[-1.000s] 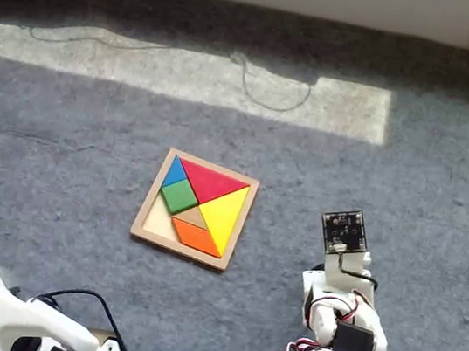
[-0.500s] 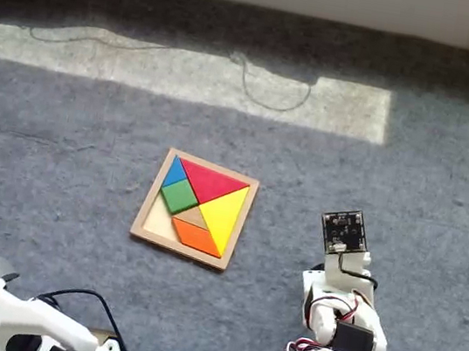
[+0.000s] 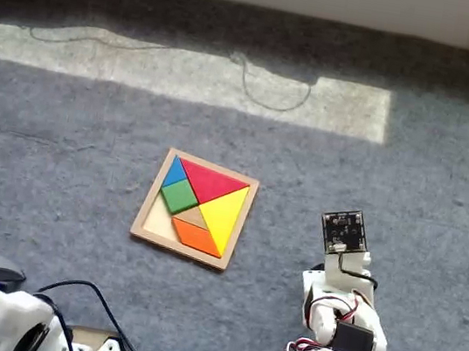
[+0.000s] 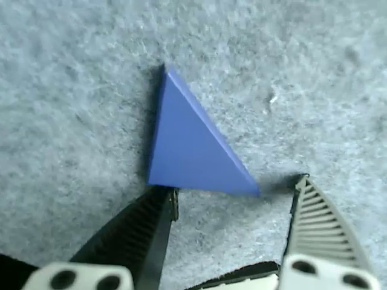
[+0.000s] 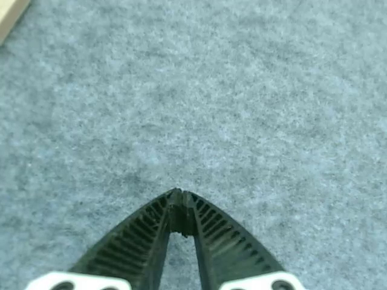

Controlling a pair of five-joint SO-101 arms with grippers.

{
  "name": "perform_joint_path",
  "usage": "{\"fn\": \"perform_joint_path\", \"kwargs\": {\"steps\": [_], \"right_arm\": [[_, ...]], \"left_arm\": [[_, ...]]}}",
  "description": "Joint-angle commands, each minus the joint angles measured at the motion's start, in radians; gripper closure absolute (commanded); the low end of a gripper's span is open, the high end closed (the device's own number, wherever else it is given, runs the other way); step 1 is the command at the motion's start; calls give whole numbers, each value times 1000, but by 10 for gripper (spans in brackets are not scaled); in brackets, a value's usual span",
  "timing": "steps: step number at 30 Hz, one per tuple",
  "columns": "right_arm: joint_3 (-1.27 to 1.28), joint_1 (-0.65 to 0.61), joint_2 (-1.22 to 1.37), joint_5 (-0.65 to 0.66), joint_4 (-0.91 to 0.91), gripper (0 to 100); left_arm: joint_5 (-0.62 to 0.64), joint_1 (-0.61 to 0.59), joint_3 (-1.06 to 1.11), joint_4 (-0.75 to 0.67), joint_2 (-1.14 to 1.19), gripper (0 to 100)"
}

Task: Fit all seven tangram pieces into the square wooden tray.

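Six pieces sit in the tray (image 3: 149, 226). The left hand (image 4: 236, 185), wide open, has swung over the seventh, a blue triangle (image 4: 187, 151), well apart from the tray. The right hand (image 5: 181, 208) is closed.

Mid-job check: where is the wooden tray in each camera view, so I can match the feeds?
High view: the wooden tray lies mid-picture on the grey carpet, six pieces inside.
Right wrist view: a wooden corner, likely the tray's, at the picture's edge, beyond the right gripper with shut jaws.
Left wrist view: instead a loose blue triangle between the left gripper's open jaws.
Shared landmark: the grey carpet.
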Motion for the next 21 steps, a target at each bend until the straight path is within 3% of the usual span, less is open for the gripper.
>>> {"fn": "perform_joint_path", "kwargs": {"steps": [1, 6, 14, 21], "right_arm": [[33, 12, -12, 0, 8, 986], [33, 12, -12, 0, 8, 986], [33, 12, -12, 0, 8, 986], [33, 12, -12, 0, 8, 986]], "left_arm": [[-2, -18, -42, -98, 76, 699], [-2, -15, -62, -100, 84, 699], [0, 8, -248, 49, 90, 695], [2, 176, -352, 48, 203, 698]]}}
